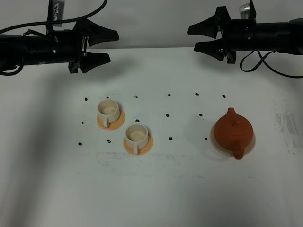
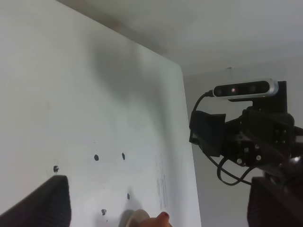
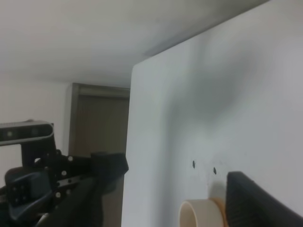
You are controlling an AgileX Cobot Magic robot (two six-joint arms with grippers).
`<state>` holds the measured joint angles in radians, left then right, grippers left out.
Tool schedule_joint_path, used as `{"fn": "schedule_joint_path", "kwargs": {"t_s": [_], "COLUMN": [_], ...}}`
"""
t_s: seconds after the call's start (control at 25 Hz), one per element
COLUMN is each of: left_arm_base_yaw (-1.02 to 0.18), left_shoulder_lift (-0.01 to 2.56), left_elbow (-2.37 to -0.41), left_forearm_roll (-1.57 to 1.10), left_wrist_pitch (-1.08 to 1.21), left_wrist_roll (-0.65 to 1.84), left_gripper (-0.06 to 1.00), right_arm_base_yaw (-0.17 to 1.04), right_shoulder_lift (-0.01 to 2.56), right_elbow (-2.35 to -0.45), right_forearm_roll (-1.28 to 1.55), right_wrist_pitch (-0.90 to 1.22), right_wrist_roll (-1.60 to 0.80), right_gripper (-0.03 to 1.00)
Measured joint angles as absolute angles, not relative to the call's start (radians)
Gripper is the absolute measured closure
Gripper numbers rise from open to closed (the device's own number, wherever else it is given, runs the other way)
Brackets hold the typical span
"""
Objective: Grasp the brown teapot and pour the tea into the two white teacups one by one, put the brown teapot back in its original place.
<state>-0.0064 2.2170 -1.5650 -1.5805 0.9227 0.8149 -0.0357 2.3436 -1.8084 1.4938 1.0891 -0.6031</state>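
Left tool (image 1: 112,46), right tool (image 1: 192,38) gaping; brown teapot (image 1: 233,131) axis near-far, spout far.

No writing, label, brand or number can be read anywhere; the white table (image 1: 151,198) carries only small unlettered black dots (image 1: 169,116).

one brown teapot (image 1: 233,130), two white teacups (image 1: 108,109) (image 1: 136,133), two orange saucers (image 1: 122,118) (image 1: 149,144), one coaster (image 1: 218,144)
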Motion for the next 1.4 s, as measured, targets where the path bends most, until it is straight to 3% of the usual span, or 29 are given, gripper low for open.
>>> {"fn": "schedule_joint_path", "kwargs": {"t_s": [0.8,1.2,1.4], "left_arm_base_yaw": [-0.006,-0.027,-0.036], "left_shoulder_lift": [2.209,2.015,1.915], "left_elbow": [-1.565,-1.598,-1.552], "left_forearm_roll": [-1.567,-1.082,-1.030], "left_wrist_pitch": [0.923,0.763,0.670], "left_wrist_roll": [0.880,0.848,0.848], "left_gripper": [0.23,0.34,0.35], "right_arm_base_yaw": [-0.036,-0.036,-0.036], "right_shoulder_lift": [2.342,2.159,2.090], "right_elbow": [-1.829,-1.928,-1.928], "right_forearm_roll": [1.494,1.105,0.966], "right_wrist_pitch": [1.113,1.025,0.992], "right_wrist_roll": [-0.683,-0.688,-0.656], "right_gripper": [0.43,0.43,0.43]}}
